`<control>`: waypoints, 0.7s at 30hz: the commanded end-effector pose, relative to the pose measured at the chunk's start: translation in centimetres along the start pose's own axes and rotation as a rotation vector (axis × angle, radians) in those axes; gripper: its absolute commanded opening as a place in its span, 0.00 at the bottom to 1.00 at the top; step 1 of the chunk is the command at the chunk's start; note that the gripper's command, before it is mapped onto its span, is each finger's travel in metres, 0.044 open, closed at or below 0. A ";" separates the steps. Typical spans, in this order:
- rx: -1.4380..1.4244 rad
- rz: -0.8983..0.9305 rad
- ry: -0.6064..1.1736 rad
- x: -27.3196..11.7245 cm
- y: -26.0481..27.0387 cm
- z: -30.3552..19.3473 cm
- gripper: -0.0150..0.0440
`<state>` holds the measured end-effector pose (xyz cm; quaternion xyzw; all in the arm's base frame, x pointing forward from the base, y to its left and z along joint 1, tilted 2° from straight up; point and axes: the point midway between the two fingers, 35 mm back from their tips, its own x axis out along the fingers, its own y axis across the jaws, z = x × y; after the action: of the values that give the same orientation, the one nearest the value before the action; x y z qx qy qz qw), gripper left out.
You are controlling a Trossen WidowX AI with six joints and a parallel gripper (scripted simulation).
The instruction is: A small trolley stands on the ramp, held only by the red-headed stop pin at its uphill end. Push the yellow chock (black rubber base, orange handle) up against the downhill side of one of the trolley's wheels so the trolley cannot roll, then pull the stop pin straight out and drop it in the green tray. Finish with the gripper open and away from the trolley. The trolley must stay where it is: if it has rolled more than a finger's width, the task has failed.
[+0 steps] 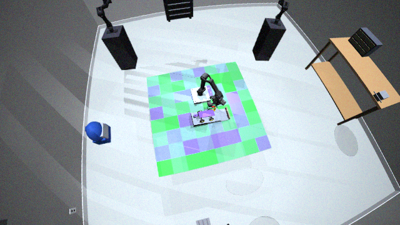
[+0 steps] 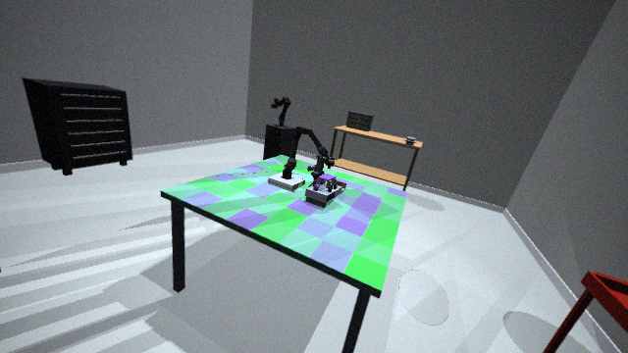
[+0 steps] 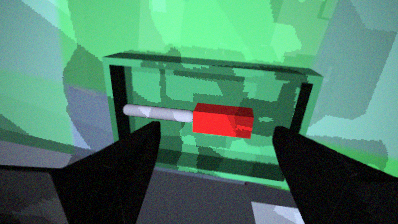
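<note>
The stop pin (image 3: 222, 122), with a red block head and pale shaft, lies level within the outline of the green tray (image 3: 215, 66) in the wrist view; whether it touches the tray floor is hard to tell. My gripper (image 3: 217, 131) (image 1: 210, 105) is open, one finger on each side of the red head with gaps between. The purple-topped trolley (image 1: 206, 114) (image 2: 327, 179) stands on the grey ramp (image 1: 222, 115) (image 2: 316, 195). A small yellow and orange-red shape, apparently the chock (image 1: 214, 109), shows at the trolley's right end; its contact with a wheel is too small to tell.
The arm's white base plate (image 1: 196, 99) (image 2: 285, 183) is beside the ramp. The ramp's raised end board (image 1: 228, 113) stands to the right of the trolley. The arm reaches over the area behind the ramp and partly hides the tray in the top and exterior views.
</note>
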<state>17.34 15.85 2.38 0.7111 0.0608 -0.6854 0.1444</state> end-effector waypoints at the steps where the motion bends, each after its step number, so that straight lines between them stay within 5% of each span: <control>1: 0.000 0.000 0.000 0.0 0.0 0.0 0.83; 10: 0.004 -0.003 0.003 -2.6 0.6 0.2 0.83; 14: 0.004 -0.004 0.003 -3.5 0.7 0.2 1.00; 21: 0.004 -0.004 0.003 -5.7 1.1 0.1 1.00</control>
<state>17.09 15.30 7.02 0.7101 0.0576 -0.6870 0.1430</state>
